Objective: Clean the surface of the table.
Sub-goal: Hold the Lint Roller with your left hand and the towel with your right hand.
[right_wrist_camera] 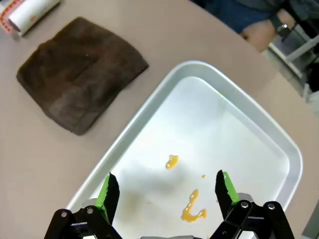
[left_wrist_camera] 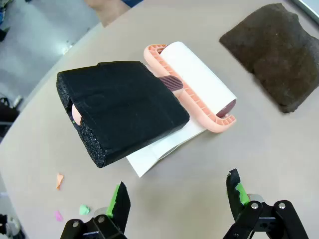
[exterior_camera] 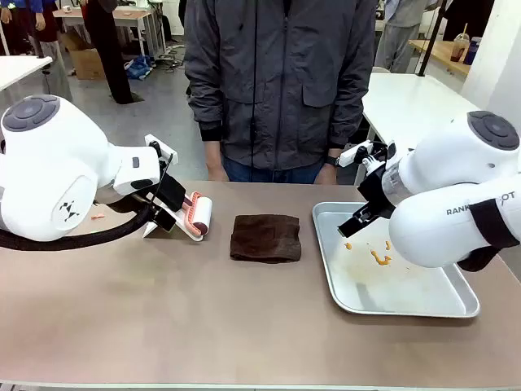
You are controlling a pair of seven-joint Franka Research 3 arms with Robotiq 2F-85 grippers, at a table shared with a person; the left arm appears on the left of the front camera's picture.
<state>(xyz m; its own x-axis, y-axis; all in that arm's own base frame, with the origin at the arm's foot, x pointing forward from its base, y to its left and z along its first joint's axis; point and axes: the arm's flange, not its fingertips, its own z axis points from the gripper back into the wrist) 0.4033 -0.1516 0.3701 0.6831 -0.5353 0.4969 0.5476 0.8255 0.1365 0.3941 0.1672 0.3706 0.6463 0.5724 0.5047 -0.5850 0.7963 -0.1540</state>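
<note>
1. Table (exterior_camera: 203, 326): a tan-brown top with a thin pale edge. It spans the front view from the bottom edge to the person at the far side, and its near half is bare.
2. Left arm (exterior_camera: 49, 171) and right arm (exterior_camera: 456, 204): bulky white joints entering from either side, above the table.
3. Left end effector (left_wrist_camera: 177, 191): green-padded fingers (left_wrist_camera: 119, 196) spread wide, gripping nothing. It is poised above the table just short of the lint roller's handle.
4. Scraps (left_wrist_camera: 59, 179): small orange, green and pink bits on the table beside the left end effector.
5. Lint roller (left_wrist_camera: 199, 84): a white roll in a pink frame with a black foam handle (left_wrist_camera: 124, 109). It lies on the table's left part, with a white sheet (left_wrist_camera: 159, 149) under it.
6. Brown cloth (exterior_camera: 265, 238): folded flat at mid-table, between the lint roller and the tray and touching neither.
7. Metal tray (exterior_camera: 407, 308): shiny and rectangular, on the table's right part. It holds orange smears (right_wrist_camera: 192, 211).
8. Right end effector (right_wrist_camera: 167, 191): fingers set wide apart and empty, hovering over the tray's interior close to the smears.
9. Person (exterior_camera: 277, 81): in a dark grey jacket, standing against the far edge. One hand (exterior_camera: 216, 171) hangs at table height on the left and the other hand (exterior_camera: 326, 173), with a wristwatch, on the right.
</note>
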